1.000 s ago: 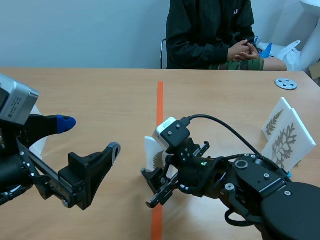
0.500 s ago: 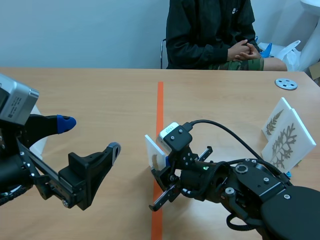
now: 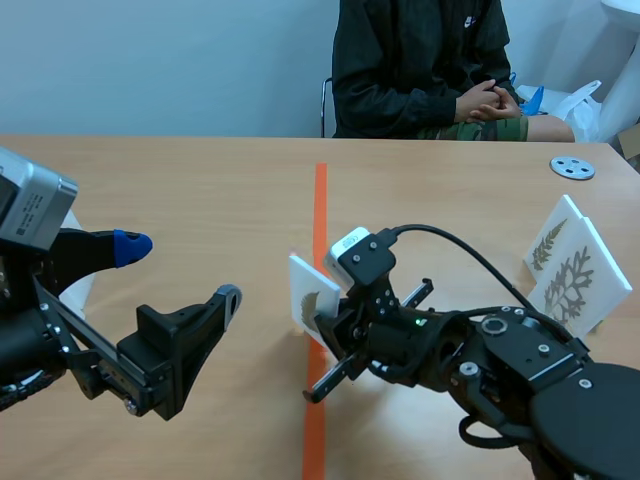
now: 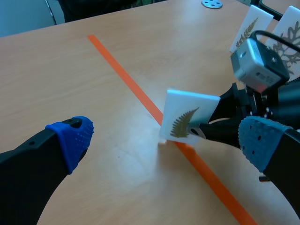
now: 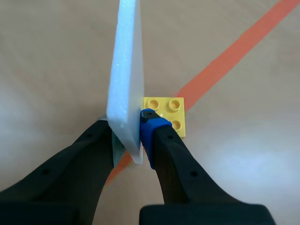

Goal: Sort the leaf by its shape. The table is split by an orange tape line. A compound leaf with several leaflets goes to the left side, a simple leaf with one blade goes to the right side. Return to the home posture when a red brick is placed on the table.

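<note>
A white card (image 3: 303, 290) bearing a fern-like leaf with several leaflets (image 4: 182, 123) stands over the orange tape line (image 3: 320, 200). My right gripper (image 5: 129, 129) is shut on the card's lower edge (image 5: 126, 70), one finger on each face. Under it a yellow brick (image 5: 166, 112) lies on the tape. In the scene view the right gripper (image 3: 325, 325) sits at the table's middle. My left gripper (image 3: 180, 270) hangs open on the left, apart from the card; in its own view (image 4: 164, 139) the card is ahead between its blue pads.
Two more leaf cards (image 3: 548, 243) (image 3: 580, 285) lean at the right side. A grey disc (image 3: 572, 167) lies at the far right. A person sits across the table with hands folded (image 3: 490, 100). A white object (image 3: 82, 285) shows behind the left arm.
The right gripper's fingers have closed onto the card. Gripper and card have shifted slightly, and the card now tilts a little. The left arm has kept still.
</note>
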`<state>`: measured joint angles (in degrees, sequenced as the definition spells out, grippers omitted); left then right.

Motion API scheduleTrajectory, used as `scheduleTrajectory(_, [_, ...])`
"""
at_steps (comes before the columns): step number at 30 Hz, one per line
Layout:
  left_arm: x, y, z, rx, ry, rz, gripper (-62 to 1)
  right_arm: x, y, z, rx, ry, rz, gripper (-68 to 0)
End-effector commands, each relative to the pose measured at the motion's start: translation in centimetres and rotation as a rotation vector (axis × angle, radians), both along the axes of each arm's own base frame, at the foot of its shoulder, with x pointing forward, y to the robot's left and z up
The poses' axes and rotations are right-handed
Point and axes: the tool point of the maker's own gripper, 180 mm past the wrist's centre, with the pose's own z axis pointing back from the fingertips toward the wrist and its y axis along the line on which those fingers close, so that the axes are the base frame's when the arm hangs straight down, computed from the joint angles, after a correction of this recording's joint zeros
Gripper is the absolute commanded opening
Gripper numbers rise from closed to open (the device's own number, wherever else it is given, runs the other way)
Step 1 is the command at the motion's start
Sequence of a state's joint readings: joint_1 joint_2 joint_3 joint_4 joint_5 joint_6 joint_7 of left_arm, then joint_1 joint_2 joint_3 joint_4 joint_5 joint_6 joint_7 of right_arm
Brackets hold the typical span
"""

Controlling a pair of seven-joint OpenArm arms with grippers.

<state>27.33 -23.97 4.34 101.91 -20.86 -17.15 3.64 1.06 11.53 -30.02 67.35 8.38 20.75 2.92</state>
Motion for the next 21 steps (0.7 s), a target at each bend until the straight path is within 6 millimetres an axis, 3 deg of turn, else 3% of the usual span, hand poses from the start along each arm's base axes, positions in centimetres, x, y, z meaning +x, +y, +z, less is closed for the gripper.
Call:
scheduleTrajectory(1, [0.0, -0.2, 0.7, -0.022, -0.017, -0.001, 1.4, 1.6, -0.8, 2.2, 0.008, -0.064, -0.015, -66.2])
scheduleTrajectory(13, [0.0, -0.2, 0.7, -0.022, -0.017, -0.001, 1.4, 4.4, -7.0, 4.4, 0.070, -0.052, -0.235, -66.2])
scheduleTrajectory(21, [0.0, -0.2, 0.8, -0.026, -0.023, 0.000, 1.4, 3.2, -11.1, 2.9, 0.116, 0.018, -0.380, -66.2])
